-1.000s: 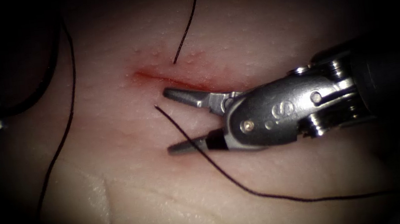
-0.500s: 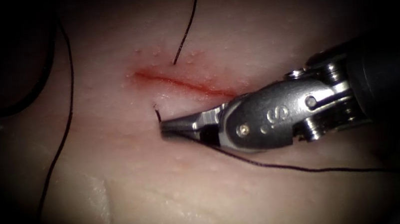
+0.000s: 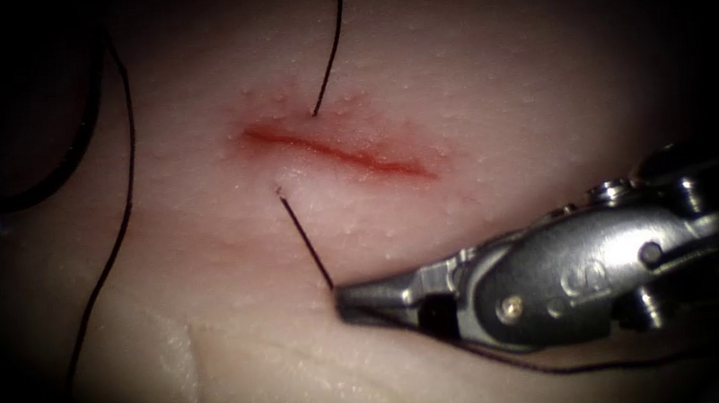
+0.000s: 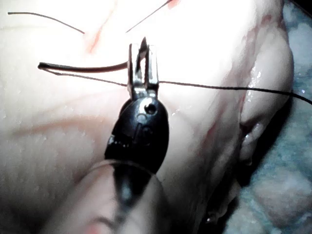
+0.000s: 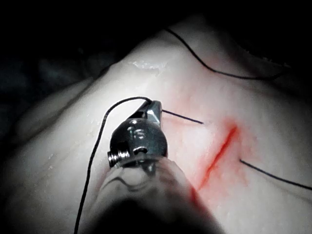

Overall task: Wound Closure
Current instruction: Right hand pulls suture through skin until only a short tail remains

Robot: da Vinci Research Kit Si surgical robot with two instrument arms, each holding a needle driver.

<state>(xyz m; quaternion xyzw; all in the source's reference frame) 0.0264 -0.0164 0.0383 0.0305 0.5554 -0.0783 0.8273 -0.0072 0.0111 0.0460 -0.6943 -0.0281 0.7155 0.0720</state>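
At the far left of the endoscope view a long run of thread (image 3: 122,219) curves down over the tissue (image 3: 470,62), from the upper left toward the lower left of the frame. In the left wrist view the left claw (image 4: 142,61) is clenched on the dark curved needle (image 4: 83,67), grasping it near one end. The rest of the needle's curve lies free above the pale surface, not in the tissue, and a thin line of thread crosses just behind the jaws. Right of the long run, in the upper middle of the endoscope view, a second strand (image 3: 332,51) drops from the top edge and enters the tissue just above the cut (image 3: 336,150). The cut is a slanted line edged with red fluid (image 3: 391,163). Just below the cut's left end, a short taut strand (image 3: 305,239) leaves the tissue and slants down and right to the right claw (image 3: 348,300). This claw is clenched on that strand at its very tip, in the lower right of the frame. More thread trails off under its body toward the right edge. The right wrist view shows the same claw (image 5: 155,111) closed on the strand beside the cut.
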